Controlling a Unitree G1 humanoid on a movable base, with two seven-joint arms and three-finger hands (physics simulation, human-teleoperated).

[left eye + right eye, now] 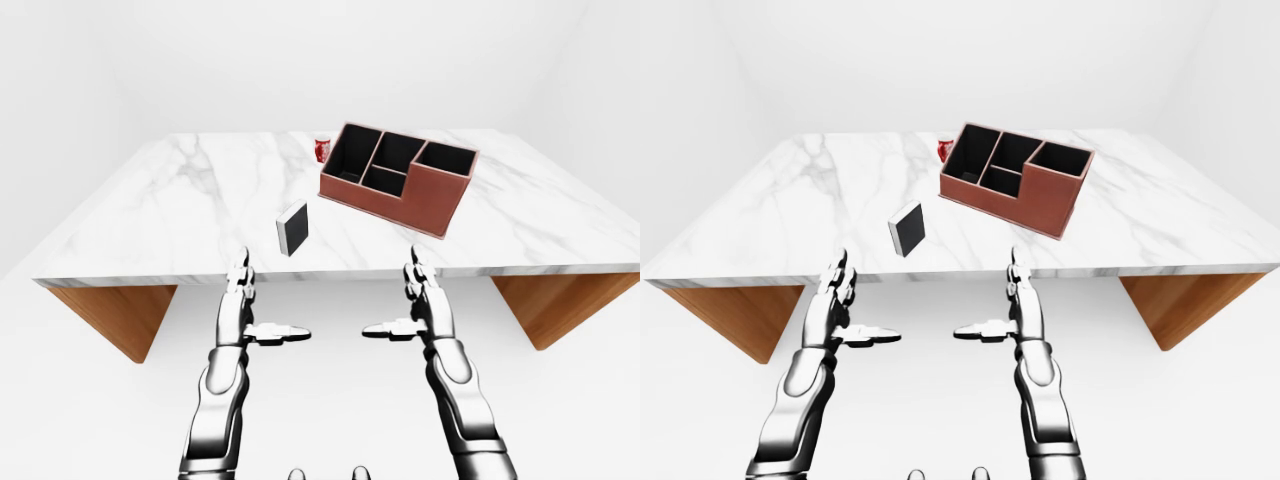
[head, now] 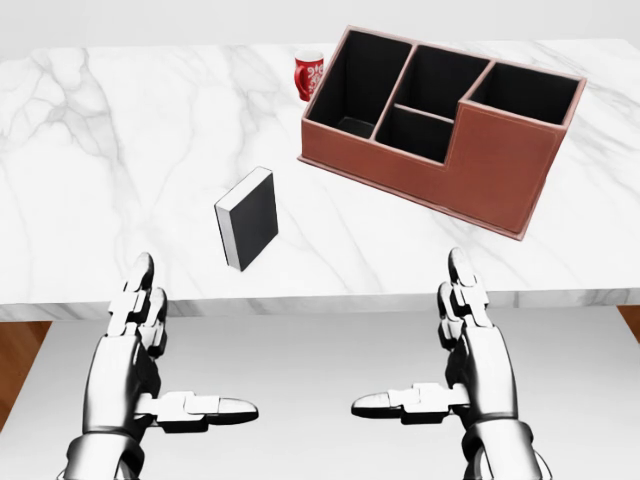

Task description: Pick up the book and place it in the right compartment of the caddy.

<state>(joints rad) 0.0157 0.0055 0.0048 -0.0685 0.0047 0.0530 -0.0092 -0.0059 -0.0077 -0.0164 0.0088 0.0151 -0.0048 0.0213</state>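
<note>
1. Head view: marble surface fills the upper part of the picture; its near edge runs across behind the fingers of both hands.
2. Book, dark cover with pale page edge, stands upright on the surface, left of centre and near the lower edge. Nothing touches it.
3. Caddy, reddish-brown with black interior, sits up and to the right of the book, well apart from it and turned at an angle. It has several compartments; the right one is the tallest section.
4. Red mug stands just beside the caddy's upper-left corner, partly hidden behind it.
5. Left robot hand: fingers apart, extended upward, thumb pointing inward; holds nothing, mostly below the surface edge.
6. Right robot hand: same posture mirrored, fingers apart and empty, mostly below the surface edge.
7. Left-eye view: wooden supports show under the surface at both ends.
</note>
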